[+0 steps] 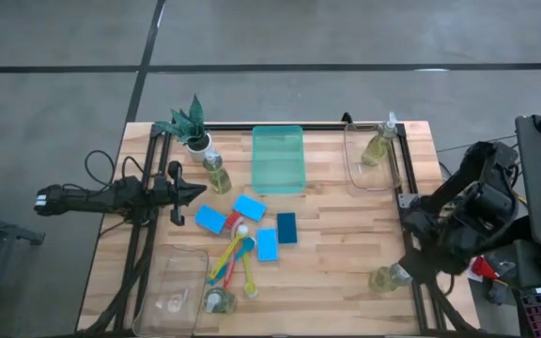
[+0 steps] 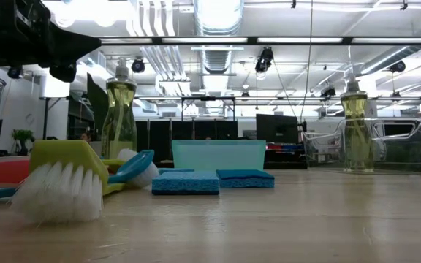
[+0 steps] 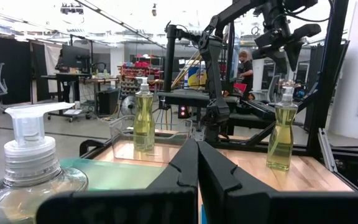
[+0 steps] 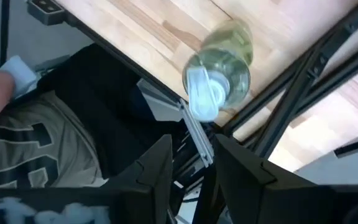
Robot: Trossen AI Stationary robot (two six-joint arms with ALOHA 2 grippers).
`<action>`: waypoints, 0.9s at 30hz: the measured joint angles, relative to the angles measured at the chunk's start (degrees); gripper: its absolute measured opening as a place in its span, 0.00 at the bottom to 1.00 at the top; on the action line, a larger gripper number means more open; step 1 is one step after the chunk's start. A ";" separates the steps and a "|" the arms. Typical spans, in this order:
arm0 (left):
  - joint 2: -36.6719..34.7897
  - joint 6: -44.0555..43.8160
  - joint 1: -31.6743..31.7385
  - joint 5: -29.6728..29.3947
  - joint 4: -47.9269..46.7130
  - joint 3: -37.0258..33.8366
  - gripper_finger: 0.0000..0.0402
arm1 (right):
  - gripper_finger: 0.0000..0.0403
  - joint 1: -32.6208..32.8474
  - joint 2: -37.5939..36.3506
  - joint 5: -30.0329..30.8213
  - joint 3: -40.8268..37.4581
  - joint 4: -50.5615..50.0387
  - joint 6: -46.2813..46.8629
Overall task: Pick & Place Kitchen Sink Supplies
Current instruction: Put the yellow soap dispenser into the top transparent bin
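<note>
Four blue sponges (image 1: 249, 207) lie in a loose group at the middle of the wooden table (image 1: 336, 272), three of them light blue and one darker. Just beside them, toward the near edge, a bundle of brushes (image 1: 231, 260) with red, yellow, blue and green handles lies fanned out, the handles crossing one another. One soap bottle (image 1: 216, 173) stands beside the potted plant (image 1: 192, 126) at the far left. A second bottle (image 1: 379, 144) stands inside the clear tray (image 1: 357, 173) at the far right corner. A third bottle (image 1: 218, 300) stands at the near left, touching the edge of another clear tray (image 1: 170, 286). A fourth bottle (image 1: 388, 278) stands at the near right edge of the table, next to the frame rail. A green tray (image 1: 278, 158) sits at the far middle, between the plant and the clear tray.

The right gripper (image 4: 191, 162) hangs above that fourth bottle, looking down on its pump cap; its fingers stand partly apart with nothing between them. The left gripper (image 3: 197, 163) hangs well above the left side of the table, pointing toward the middle, its fingers pressed together and holding nothing. A person in a dark printed shirt (image 4: 36, 149) stands beyond the table's near right edge
</note>
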 joint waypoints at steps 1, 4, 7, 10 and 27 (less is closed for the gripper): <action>0.01 0.00 -0.01 0.02 0.00 -0.01 0.01 | 0.29 0.69 0.50 0.27 -0.07 0.09 0.30; 0.01 0.01 -0.02 0.00 0.00 0.00 0.01 | 0.29 2.04 1.58 2.61 -0.14 0.12 -0.22; -0.01 0.00 -0.01 0.02 -0.01 0.00 0.01 | 0.31 2.22 1.88 3.38 -0.14 0.04 -0.04; -0.01 -0.01 0.00 0.02 0.00 -0.01 0.01 | 0.36 2.22 2.67 3.41 -0.14 0.05 -0.08; 0.01 -0.01 0.00 0.00 0.00 0.01 0.01 | 0.63 2.22 3.28 2.05 -4.64 0.06 -2.00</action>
